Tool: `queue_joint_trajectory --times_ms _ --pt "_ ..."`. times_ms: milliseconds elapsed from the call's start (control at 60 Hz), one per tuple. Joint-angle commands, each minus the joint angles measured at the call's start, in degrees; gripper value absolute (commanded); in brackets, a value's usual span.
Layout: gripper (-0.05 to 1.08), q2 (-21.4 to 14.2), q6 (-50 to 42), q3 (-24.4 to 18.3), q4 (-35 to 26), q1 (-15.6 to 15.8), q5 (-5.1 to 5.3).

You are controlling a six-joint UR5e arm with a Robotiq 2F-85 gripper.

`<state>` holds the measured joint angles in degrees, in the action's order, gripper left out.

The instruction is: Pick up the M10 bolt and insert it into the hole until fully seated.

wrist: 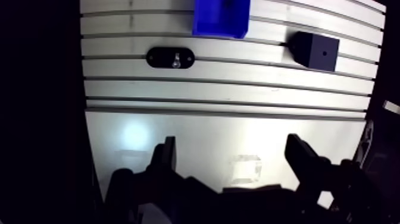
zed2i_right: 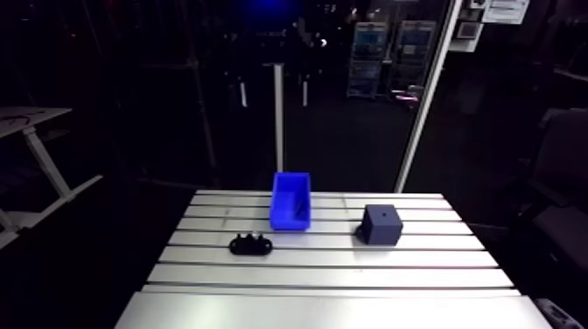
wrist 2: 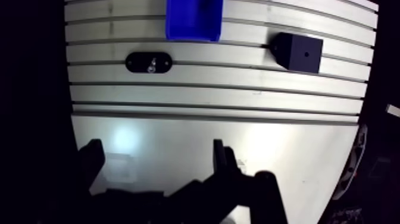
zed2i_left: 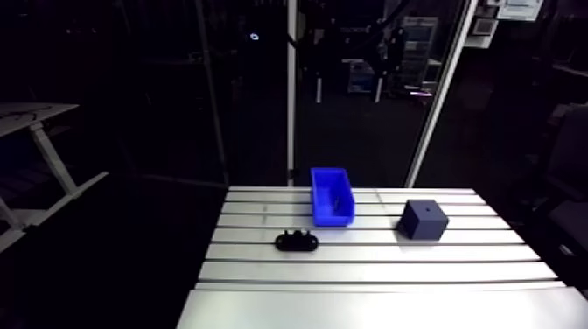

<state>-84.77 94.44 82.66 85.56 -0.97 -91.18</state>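
Black holder (wrist: 170, 58): an oval dark piece lying on the slotted table (wrist: 238, 89), well ahead of the pincer and off towards its left finger.
Bolt (wrist: 176, 59): a small silvery piece sitting in the middle of the holder. I take it for the M10 to be picked. It is untouched and well apart from the fingers.
Blue bin (wrist: 220, 15): farther ahead than the holder, almost straight out from the gap between the fingers. What is in it I cannot tell.
Pincer (wrist: 232, 149): fingers spread wide with nothing between them, hanging over the smooth front plate of the table.
Dark block (wrist: 315, 50): a cube ahead of the pincer and out past its right finger, well apart from holder and bin.
Hole (wrist: 322, 52): a small dark dot in the block's upper face, which is where the bolt has to go.
Step in hand, as I judge it: the approach to the bolt, with nothing yet picked up.
Doing it well: bring the open fingers forward and towards the left-finger side until the bolt sits midway between them, then come straight down. Grip the bolt itself, not the holder's rim, and keep it upright so the shank comes out clean.
Watch for: the holder lifting or sliding with the bolt, so pull up slowly. A tilted grip here would likely make the bolt jam at the hole.
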Motion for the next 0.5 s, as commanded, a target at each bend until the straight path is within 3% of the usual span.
queue_joint_trajectory --times_ms 17,167,233,400,500 --pt "0.0 0.8 -0.2 0.0 2.4 0.0 0.26" --pt "0.0 0.8 -0.4 0.5 2.9 0.3 0.67" --pt "0.0 0.7 -0.8 1.5 4.3 0.4 1.58" --pt "0.0 0.5 -1.4 7.5 13.8 0.9 2.62" --pt "0.0 0.4 -2.8 10.8 18.4 1.6 2.21"
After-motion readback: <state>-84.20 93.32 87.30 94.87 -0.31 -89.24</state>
